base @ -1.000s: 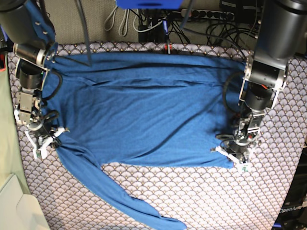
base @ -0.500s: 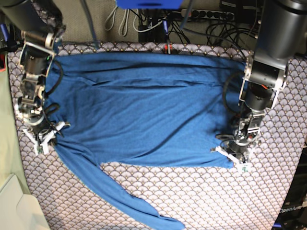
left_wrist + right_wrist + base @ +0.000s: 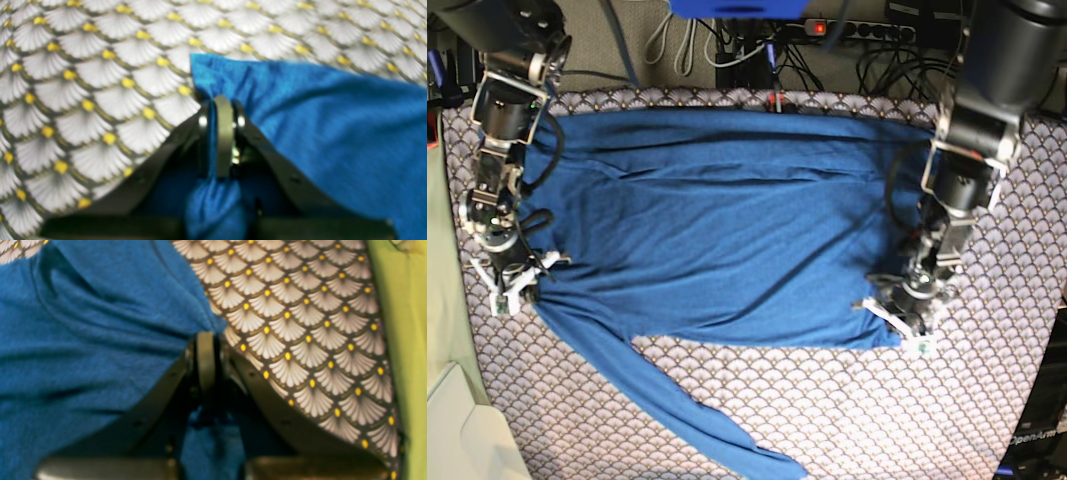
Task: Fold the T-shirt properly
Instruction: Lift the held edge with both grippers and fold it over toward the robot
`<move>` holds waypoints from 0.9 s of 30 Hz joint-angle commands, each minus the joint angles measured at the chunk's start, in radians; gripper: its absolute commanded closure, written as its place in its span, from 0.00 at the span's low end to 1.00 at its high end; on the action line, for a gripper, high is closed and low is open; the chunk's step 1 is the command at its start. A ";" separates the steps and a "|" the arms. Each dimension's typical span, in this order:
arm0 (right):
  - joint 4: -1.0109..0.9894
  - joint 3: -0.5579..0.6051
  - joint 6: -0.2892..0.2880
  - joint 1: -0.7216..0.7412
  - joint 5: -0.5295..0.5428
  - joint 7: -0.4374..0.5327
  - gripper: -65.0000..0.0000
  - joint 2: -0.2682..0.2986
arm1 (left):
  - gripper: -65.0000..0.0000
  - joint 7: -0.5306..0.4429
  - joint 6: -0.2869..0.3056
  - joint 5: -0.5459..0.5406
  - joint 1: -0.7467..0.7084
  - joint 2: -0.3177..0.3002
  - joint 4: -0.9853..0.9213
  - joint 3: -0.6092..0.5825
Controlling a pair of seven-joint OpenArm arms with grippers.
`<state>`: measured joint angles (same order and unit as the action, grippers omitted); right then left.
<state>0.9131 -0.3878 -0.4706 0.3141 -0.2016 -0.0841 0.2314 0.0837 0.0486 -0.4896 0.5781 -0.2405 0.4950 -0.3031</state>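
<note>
Both wrist views are pretty blurry up close, so we can't make out much of the gripper bodies beyond dark angled frames, and the bottom of each frame just cuts off in shadow. In the left wrist view, the left gripper (image 3: 224,110) is pinched together on a corner of the T-shirt (image 3: 333,133), with a wad of blue fabric bunched below the jaws and the rest spreading off to the right over the tablecloth (image 3: 100,83). In the right wrist view, the right gripper (image 3: 206,343) is likewise clamped on the shirt's edge, cloth running to the left, and a green strip (image 3: 405,340) sits along the right edge, though we can't tell what it is. From the base view, the shirt lies spread flat across the table, one long sleeve (image 3: 657,400) trailing toward the bottom edge and getting cut off there. Cables (image 3: 827,50) clutter the far side.
</note>
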 commanded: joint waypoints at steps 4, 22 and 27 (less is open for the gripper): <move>0.034 -0.004 0.008 0.009 0.012 0.025 1.00 0.027 | 0.99 0.072 0.010 -0.002 -0.016 -0.038 0.155 0.002; 0.246 -0.020 0.002 -0.161 0.176 0.025 1.00 0.023 | 0.99 0.296 0.015 0.002 -0.228 -0.089 0.568 0.272; 0.326 -0.024 -0.072 -0.218 0.195 0.024 1.00 0.020 | 0.99 0.387 0.018 0.007 -0.281 -0.090 0.706 0.338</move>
<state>1.2182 -0.4065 -0.5423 0.0856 -0.0212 -0.0898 0.2340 0.4965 0.0624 -0.4759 0.2710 -0.3180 1.1786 0.0265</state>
